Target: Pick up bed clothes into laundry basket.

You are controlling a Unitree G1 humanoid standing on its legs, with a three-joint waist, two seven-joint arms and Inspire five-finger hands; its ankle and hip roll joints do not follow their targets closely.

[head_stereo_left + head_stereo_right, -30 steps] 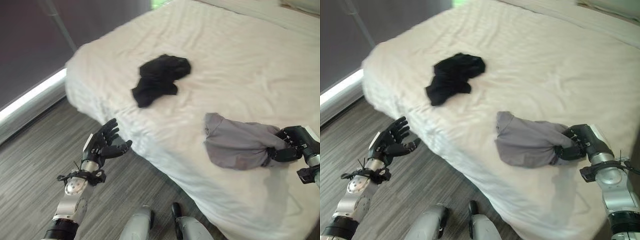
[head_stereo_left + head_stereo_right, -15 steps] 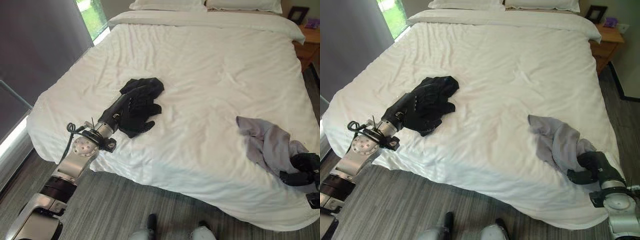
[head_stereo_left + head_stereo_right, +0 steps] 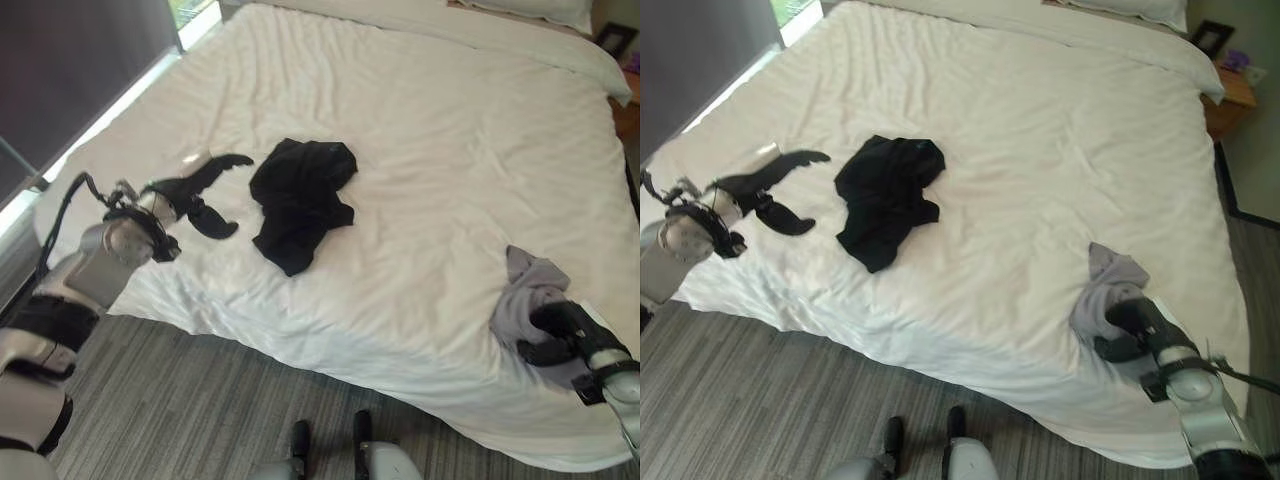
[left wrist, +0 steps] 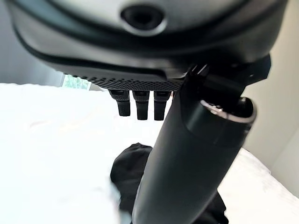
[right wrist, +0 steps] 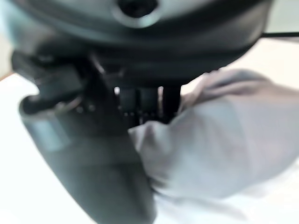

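White bed (image 3: pixel 430 150), crumpled black garment (image 3: pixel 300 195) lying mid-mattress, left hand (image 3: pixel 195 185) just beside it with fingers extended, holding nothing, right hand (image 3: pixel 1130 330) near the bed's lower edge, fingers curled round bunched grey garment (image 3: pixel 1102 290), no legible writing

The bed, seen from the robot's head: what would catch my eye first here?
Probably the crumpled black garment, dark against the big white bed, lying left of its middle. Next, the robot's left hand poised open just beside it, not touching. At the bed's near right corner, the right hand is curled into a bunched grey garment.
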